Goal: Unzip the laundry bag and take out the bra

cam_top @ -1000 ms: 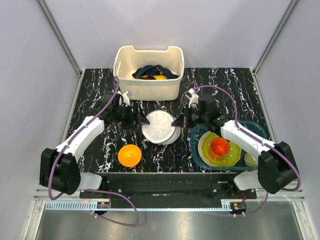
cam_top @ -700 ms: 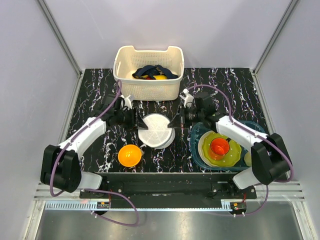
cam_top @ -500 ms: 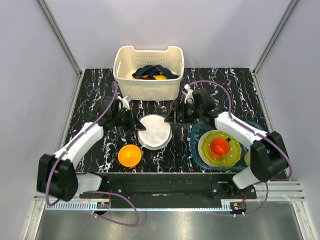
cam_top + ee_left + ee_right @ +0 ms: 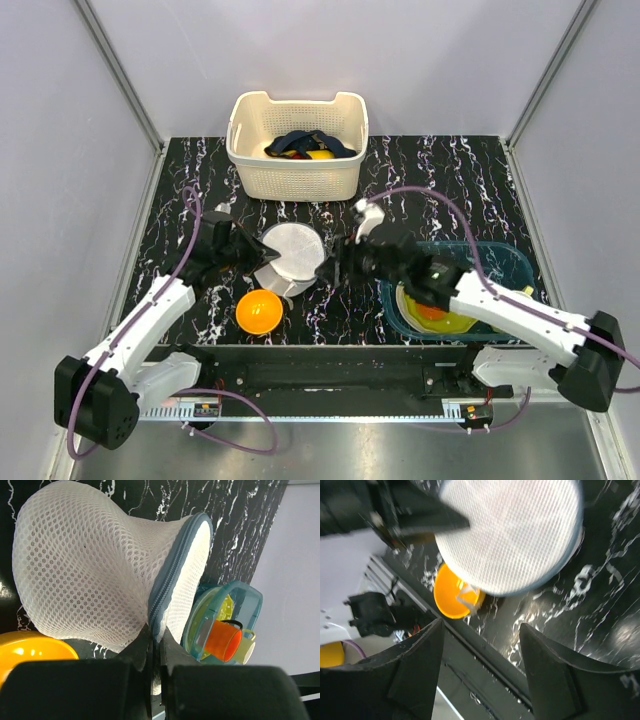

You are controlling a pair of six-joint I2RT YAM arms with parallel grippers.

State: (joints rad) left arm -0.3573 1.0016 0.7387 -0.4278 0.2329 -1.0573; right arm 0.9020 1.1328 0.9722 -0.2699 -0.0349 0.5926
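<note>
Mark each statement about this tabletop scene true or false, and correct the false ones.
1. The left claw pinches the laundry bag at its zip seam. True.
2. The right claw is shut on the bag. False: it is open and holds nothing.
3. The orange bowl sits inside the basket. False: it sits on the table.
4. The basket holds dark and yellow clothes. True.
</note>
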